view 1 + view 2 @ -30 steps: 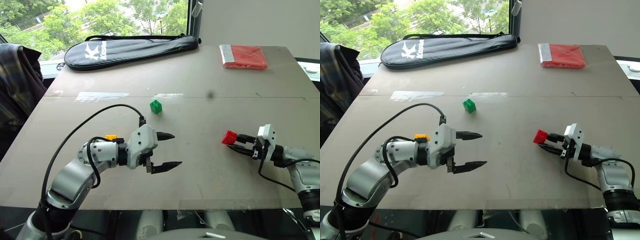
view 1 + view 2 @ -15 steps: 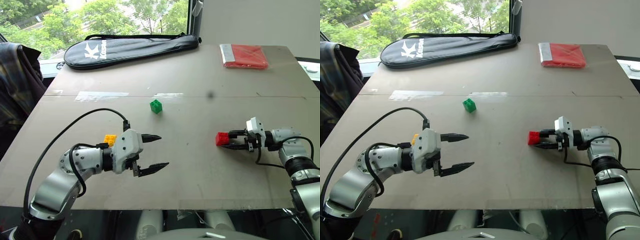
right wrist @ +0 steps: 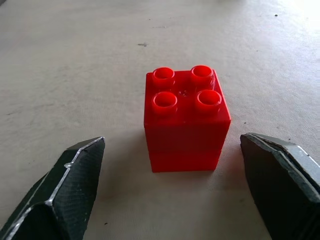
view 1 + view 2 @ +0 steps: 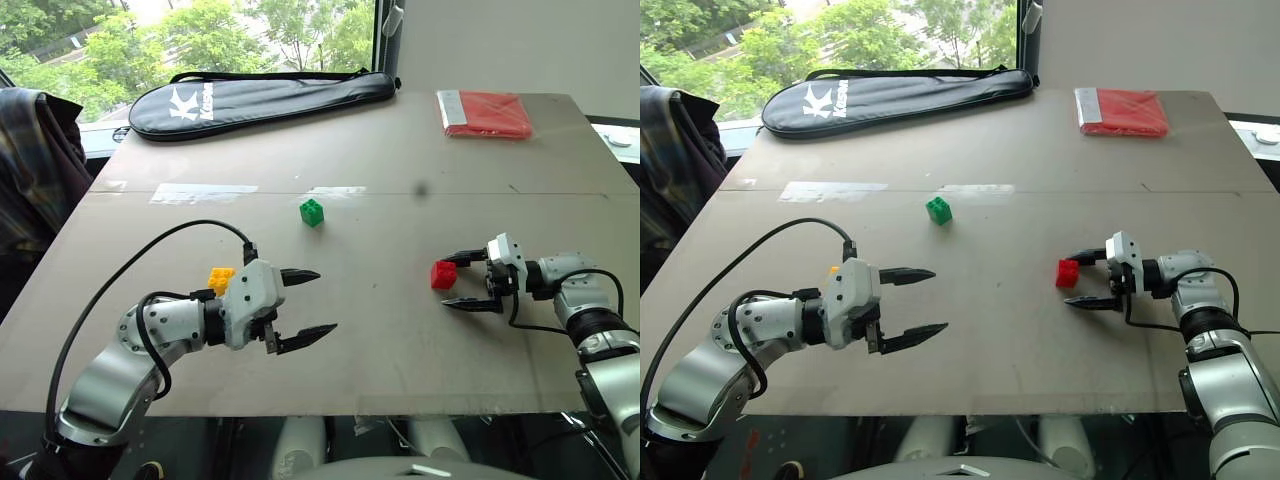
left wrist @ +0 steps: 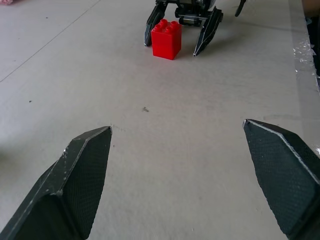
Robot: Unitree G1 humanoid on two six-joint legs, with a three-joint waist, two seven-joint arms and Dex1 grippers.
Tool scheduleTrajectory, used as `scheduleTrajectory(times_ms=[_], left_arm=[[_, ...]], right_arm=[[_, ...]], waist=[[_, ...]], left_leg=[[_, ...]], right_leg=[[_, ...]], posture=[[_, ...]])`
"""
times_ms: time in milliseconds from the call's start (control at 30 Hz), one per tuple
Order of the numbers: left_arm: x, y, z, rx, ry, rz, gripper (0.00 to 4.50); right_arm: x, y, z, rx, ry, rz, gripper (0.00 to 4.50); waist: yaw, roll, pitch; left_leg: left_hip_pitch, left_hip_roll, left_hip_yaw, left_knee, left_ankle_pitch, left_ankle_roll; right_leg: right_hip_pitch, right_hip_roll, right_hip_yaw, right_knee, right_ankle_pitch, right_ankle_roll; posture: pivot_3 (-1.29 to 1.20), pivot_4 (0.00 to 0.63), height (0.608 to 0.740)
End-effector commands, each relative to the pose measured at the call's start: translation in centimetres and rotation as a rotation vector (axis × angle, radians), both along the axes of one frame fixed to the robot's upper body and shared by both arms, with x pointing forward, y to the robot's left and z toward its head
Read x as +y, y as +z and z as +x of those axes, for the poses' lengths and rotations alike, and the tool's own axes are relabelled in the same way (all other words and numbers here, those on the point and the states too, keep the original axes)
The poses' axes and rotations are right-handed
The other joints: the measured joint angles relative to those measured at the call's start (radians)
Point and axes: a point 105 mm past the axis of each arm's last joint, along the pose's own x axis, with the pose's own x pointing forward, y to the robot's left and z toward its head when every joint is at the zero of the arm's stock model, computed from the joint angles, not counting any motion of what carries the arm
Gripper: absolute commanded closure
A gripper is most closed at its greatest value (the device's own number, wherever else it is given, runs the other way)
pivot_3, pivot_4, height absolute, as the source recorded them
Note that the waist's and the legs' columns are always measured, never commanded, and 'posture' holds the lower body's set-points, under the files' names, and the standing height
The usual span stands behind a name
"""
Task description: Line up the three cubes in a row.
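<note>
The three cubes are sitting apart on the tabletop (image 4: 400, 150), not in a row. I am seeing the red cube (image 4: 443, 274) standing upright, studs up, on the right side of the tabletop, resting on the surface with nothing gripping it. My right hand (image 4: 466, 280) is lying just beside it, pointing toward my left, with its two black fingers spread wide so that one is passing the far side of the cube and the other the near side; in the right wrist view the red cube (image 3: 186, 119) is standing between the fingers (image 3: 55, 195) with a clear gap on each side, so that hand is released.

The green cube (image 4: 312, 212) is sitting near the middle of the tabletop, well apart from both hands. The yellow cube (image 4: 220, 279) is lying on the left side, right behind my left arm and partly hidden by it. My left hand (image 4: 307, 306) is hovering over the near left part of the tabletop, fingers spread and grasping nothing, pointing across toward the red cube.

At the far edge a black racket bag (image 4: 260, 98) is lying on the left and a flat red packet (image 4: 488, 112) on the right.
</note>
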Motion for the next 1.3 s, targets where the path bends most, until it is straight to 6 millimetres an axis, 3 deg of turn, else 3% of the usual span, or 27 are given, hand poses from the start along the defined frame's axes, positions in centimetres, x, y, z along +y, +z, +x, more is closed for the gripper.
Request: scheduleTrajectory(times_ms=[33, 200, 433, 667, 800, 1133, 1300], left_arm=[[-0.2, 0.8, -0.2, -0.044, 0.042, -0.057, 0.16], [1.3, 0.1, 0.5, -0.105, 0.243, -0.097, 0.16], [1.6, -0.6, 5.0, -0.198, 0.613, -0.166, 0.16], [0.8, -1.9, 9.7, -0.252, 0.944, -0.12, 0.16], [0.5, -2.6, 11.4, -0.241, 1.016, -0.106, 0.16], [-2.8, -3.6, 15.7, -0.202, 0.993, -0.156, 0.16], [-2.2, -3.5, 17.7, -0.233, 0.982, -0.132, 0.16]], right_arm=[[-1.0, 0.5, -0.5, -0.01, -0.005, 0.032, 0.06], [-1.8, 3.2, -0.2, -0.133, -0.116, 0.166, 0.06], [-2.5, 6.7, -0.8, -0.252, -0.281, 0.292, 0.06], [-2.5, 9.2, -3.2, -0.279, -0.417, 0.431, 0.06], [-2.5, 9.7, -4.1, -0.277, -0.467, 0.468, 0.06], [-2.3, 10.0, -5.0, -0.291, -0.542, 0.472, 0.06], [-2.2, 10.1, -5.4, -0.289, -0.549, 0.469, 0.06]], waist=[[0.001, 0.0, 0.0], [0.002, 0.001, 0.001], [0.01, 0.002, 0.001], [0.02, 0.002, 0.001], [0.019, 0.002, 0.001], [0.026, 0.001, 0.001], [0.027, 0.001, 0.001]], left_leg=[[0.0, 0.0, 0.0, 0.0, 0.0, 0.0], [-0.004, 0.003, -0.001, -0.001, 0.0, 0.0], [-0.004, 0.0, -0.002, -0.002, 0.0, 0.0], [-0.005, -0.002, -0.003, -0.002, 0.0, 0.0], [-0.005, -0.002, -0.004, -0.002, 0.0, 0.0], [-0.007, -0.003, -0.004, -0.001, 0.0, 0.0], [-0.008, -0.003, -0.004, -0.002, 0.0, 0.0]], right_leg=[[0.0, 0.0, 0.0, 0.0, 0.0, 0.0], [-0.003, -0.001, -0.001, -0.001, 0.002, 0.004], [-0.002, -0.001, -0.002, -0.001, 0.002, 0.004], [-0.002, -0.001, -0.002, -0.001, 0.002, 0.005], [-0.003, 0.0, -0.002, -0.001, 0.002, 0.005], [-0.003, 0.0, -0.003, -0.002, 0.002, 0.005], [-0.003, 0.0, -0.007, -0.003, 0.002, 0.005]], posture=[[0.0, 0.15, 0.708], [0.0, 0.15, 0.708], [0.0, 0.15, 0.708], [0.0, 0.15, 0.708], [0.0, 0.15, 0.708], [0.0, 0.15, 0.708], [0.0, 0.15, 0.708]])
